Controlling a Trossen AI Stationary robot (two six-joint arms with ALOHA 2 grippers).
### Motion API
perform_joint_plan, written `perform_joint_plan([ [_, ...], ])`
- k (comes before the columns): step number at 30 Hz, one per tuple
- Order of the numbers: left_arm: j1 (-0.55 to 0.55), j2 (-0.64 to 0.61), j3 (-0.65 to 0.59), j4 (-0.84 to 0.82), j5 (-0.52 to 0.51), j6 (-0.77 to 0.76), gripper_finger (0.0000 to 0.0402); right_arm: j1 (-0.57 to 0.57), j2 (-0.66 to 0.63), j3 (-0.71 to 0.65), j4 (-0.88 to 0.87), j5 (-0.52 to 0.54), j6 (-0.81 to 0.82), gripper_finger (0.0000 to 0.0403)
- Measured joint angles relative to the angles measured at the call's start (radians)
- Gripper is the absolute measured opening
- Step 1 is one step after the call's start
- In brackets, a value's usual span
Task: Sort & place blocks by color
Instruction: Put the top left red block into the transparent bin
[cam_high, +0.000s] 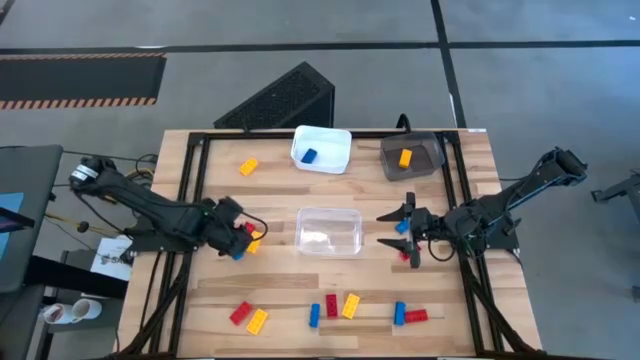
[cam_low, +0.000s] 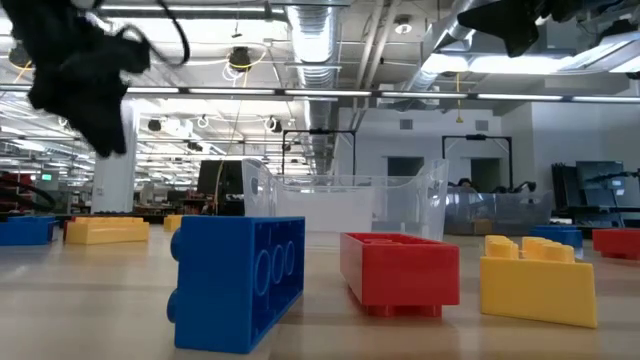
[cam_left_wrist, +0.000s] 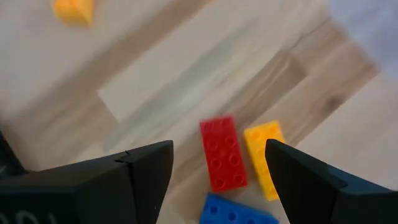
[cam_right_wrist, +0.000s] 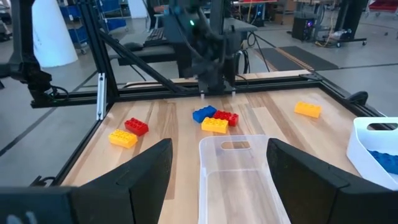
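Wooden worktop (cam_high: 270, 190) inside a black frame, grey floor all round, and both arms are reaching in toward the middle. Left arm stretches in low from the left edge, its gripper (cam_high: 236, 238) hanging right over a tight cluster of three blocks. The wrist view looks straight down on them: red block (cam_left_wrist: 222, 153), yellow block (cam_left_wrist: 265, 157) just beside it, blue block (cam_left_wrist: 236, 213) at their near end. Fingers (cam_left_wrist: 152, 168) stand well apart, straddling the cluster, gripping nothing.

Right arm comes in from the right edge, elbow bent, its gripper (cam_high: 398, 228) levelled at the clear bin (cam_high: 328, 231) in the centre. Those fingers (cam_right_wrist: 152, 171) are spread wide too, and empty, with the clear bin lying between them in the wrist view. A red block (cam_high: 406, 257) lies on the worktop close under that gripper.

Far side: the white bin (cam_high: 322, 148) holds one blue block (cam_high: 308, 156), the grey bin (cam_high: 412, 157) holds one orange block (cam_high: 405, 157), and a lone orange block (cam_high: 248, 167) lies loose left of the white bin.

Near edge, more blocks strung out in a row: a red and yellow pair (cam_high: 248, 316) at left, a blue, red and yellow group (cam_high: 332, 307) in the middle, a blue and red pair (cam_high: 408, 315) at right.
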Motion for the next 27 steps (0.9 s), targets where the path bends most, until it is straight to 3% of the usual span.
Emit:
perform_joint_plan([
  [6, 0.027, 0.0, -0.141, 0.164, 0.079, -0.007, 0.0241, 0.0, 0.0, 0.0, -0.001, 0.0, -0.008, 0.0283],
  [18, 0.028, 0.007, -0.217, 0.275, 0.088, -0.024, 0.0241, -0.001, 0.0, 0.0, -0.007, 0.0, -0.011, 0.0283],
  [27, 0.028, 0.149, -0.233, 0.365, 0.105, -0.019, 0.0241, -0.001, 0.0, 0.0, -0.018, 0.0, -0.011, 0.0283],
])
